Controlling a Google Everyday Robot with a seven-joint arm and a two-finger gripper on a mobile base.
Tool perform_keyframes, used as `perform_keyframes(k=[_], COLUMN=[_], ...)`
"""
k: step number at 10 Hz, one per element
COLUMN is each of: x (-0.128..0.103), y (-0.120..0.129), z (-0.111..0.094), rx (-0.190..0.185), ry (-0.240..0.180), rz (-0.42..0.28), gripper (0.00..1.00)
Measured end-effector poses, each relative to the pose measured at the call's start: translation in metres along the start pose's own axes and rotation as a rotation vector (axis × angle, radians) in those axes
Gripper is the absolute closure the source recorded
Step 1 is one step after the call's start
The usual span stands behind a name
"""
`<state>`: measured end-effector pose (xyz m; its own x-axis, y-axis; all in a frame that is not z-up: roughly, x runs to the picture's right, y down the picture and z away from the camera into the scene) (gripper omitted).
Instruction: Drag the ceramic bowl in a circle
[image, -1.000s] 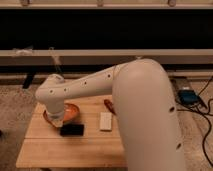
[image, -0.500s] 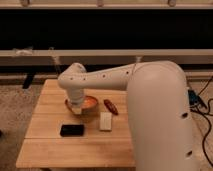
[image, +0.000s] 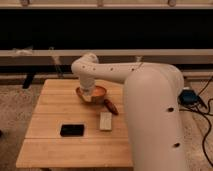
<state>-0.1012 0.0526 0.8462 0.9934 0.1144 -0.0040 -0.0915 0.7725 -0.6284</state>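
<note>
Gripper: lowered into the ceramic bowl, finger state cannot be told | Bowl: now near the wooden table's far edge, farther back and right than half a second ago | Nearby: reddish object just beside the bowl, white block and black device unmoved

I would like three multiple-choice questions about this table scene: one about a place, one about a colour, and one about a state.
1. Where is the gripper?
A. at the ceramic bowl
B. over the black device
C. off the table

2. What colour is the bowl?
A. blue
B. orange
C. white

3. How does the white block lie?
A. inside the bowl
B. on the black device
C. flat on the table, apart from the bowl

Answers: 1 A, the arm ends at the bowl. 2 B, it looks glossy orange. 3 C, bare wood shows around it.
</note>
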Motion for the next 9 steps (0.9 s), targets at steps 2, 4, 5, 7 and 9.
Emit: perform_keyframes(k=[2, 4, 5, 7, 9], x=[-0.016, -0.033, -0.046, -0.069, -0.088], y=[-0.002, 0.012, 0.03, 0.068, 0.12], z=[-0.001, -0.004, -0.006, -0.008, -0.009], rx=[-0.006, -0.013, -0.021, -0.043, -0.094], ry=[-0.057, -0.118, -0.158, -0.208, -0.23], rz=[-0.041, -0.078, -0.103, -0.152, -0.225], gripper=[1.0, 1.0, 1.0, 1.0, 0.92])
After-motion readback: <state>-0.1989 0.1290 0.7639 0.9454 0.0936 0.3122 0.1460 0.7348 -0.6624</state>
